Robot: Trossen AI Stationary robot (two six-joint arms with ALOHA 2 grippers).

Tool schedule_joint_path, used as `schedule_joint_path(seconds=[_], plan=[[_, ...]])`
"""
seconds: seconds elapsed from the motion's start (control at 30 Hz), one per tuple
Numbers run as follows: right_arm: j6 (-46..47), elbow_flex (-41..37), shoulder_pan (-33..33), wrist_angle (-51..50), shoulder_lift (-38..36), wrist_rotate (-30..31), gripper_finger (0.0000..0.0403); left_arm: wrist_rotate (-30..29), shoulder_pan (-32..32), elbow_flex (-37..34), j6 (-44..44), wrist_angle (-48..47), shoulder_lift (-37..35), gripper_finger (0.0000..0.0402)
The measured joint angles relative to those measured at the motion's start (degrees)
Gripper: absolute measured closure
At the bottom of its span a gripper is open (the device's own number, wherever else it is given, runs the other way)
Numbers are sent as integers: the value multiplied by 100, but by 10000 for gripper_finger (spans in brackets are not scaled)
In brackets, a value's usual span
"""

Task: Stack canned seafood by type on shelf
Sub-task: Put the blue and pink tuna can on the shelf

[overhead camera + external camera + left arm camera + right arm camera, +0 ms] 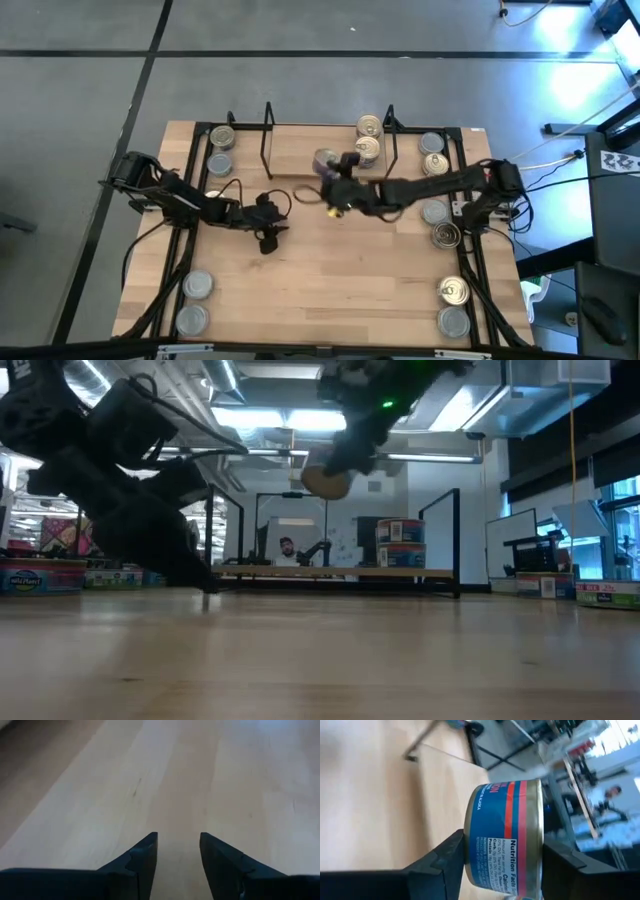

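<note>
My right gripper [335, 187] is shut on a can [325, 160] with a blue and red label, held in the air in front of the shelf [298, 150]. The shelf is a light board between black wire end frames. Two gold-topped cans [367, 138] stand on the board's right part; the low view shows two stacked cans [400, 544] there. My left gripper [268, 228] is open, pointing down close over the bare tabletop, left of the shelf's front. In the left wrist view its fingers [145, 857] frame only wood. My right gripper pinches the can between its two fingers, one finger [452, 855] on each flat end [470, 835], with the labelled wall [502, 835] showing between them. The fingers reach in from the table's right. The can [325, 482] is lifted clear and tilted.
Loose cans stand along the table's sides: two at the far left [221, 150], several at the right edge [436, 188], two at the near left corner [194, 302] and two at the near right corner [454, 305]. The table's middle is bare wood. A person sits in the room behind.
</note>
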Motion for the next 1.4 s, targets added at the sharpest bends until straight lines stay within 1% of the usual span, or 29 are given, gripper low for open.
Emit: schedule_joint_path(seconds=[0.1,0.2,0.27,0.37,0.47,0.73,0.8,0.93,1.1,1.27,1.33,1.4], plan=[[407,521,-264,-707,333,-70,212,-46,-24,-19,-34,-84,6,257],[860,1060,-483,-1383,713,-278,212,-56,-28,-13,-21,-20,2,257],[1102,1363,-624,-1676,926,-402,212,-59,-28,-15,-20,-43,2,257],[1269,1591,-842,-1877,1203,-637,212,-59,-28,-15,-32,-31,2,257],[1330,1606,-1080,-1954,1380,-829,212,-59,-24,-13,-85,-32,2,257],[1416,1613,-1664,-1909,1624,-883,212,-59,-24,-11,-87,-42,2,257],[1418,1613,-1815,-1876,1639,-1030,212,-59,-24,-11,-86,-40,2,257],[1433,1613,-2076,-1831,1715,-1138,212,-57,-24,-11,-88,-41,2,257],[1448,1617,-2298,-1848,1746,-1132,212,-57,-24,-11,-83,-35,2,257],[1455,1617,-2365,-1830,1748,-1168,211,-57,-24,-11,-79,-35,2,257],[1455,1617,-2378,-1834,1748,-1174,193,-57,-24,-11,-79,-35,2,257],[1453,1617,-2393,-1826,1748,-1179,167,-57,-24,-11,-79,-35,2,257]])
